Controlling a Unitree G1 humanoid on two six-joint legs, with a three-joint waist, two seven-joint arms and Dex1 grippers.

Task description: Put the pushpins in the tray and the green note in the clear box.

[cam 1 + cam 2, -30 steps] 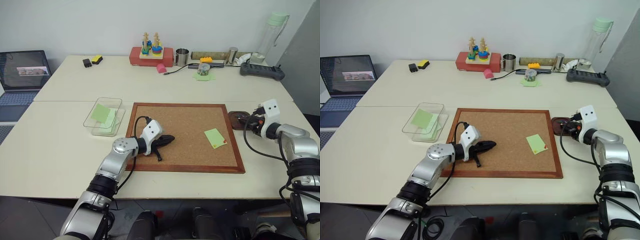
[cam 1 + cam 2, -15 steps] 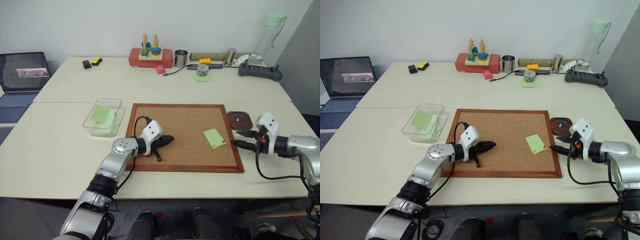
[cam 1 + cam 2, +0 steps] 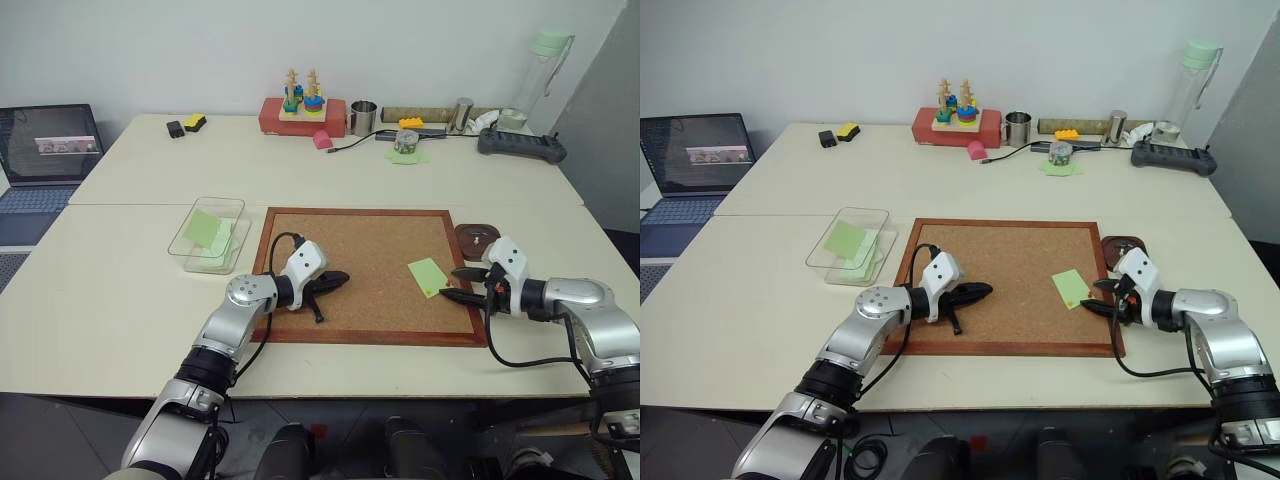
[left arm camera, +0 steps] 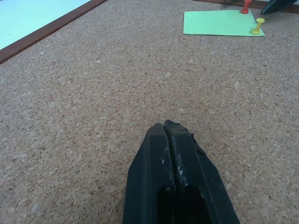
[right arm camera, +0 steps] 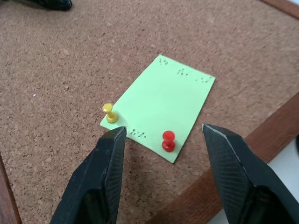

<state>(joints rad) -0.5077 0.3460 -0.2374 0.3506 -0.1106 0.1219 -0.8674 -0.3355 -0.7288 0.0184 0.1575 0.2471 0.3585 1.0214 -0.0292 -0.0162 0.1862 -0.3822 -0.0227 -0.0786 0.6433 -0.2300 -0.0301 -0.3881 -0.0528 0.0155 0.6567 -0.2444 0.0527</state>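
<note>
R gripper point(image 5: 163, 140) open, empty, straddling red pushpin point(image 5: 168, 140) on green note point(image 5: 163, 105), right side of corkboard point(image 3: 370, 250). Centre on pin head, close gently, pull straight up. L gripper point(image 4: 170, 140) shut, idle.

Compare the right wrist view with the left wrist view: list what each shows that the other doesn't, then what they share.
Right wrist view alone: the right gripper from behind, its fingers open on either side of the red pushpin, and rows of small pinholes along the green note's edges.

Left wrist view alone: the left gripper, shut, empty, low over bare cork, and a strip of pale table beyond the frame.

Both: the corkboard, its wooden frame, the green note, and the red and yellow pushpin standing in it.
</note>
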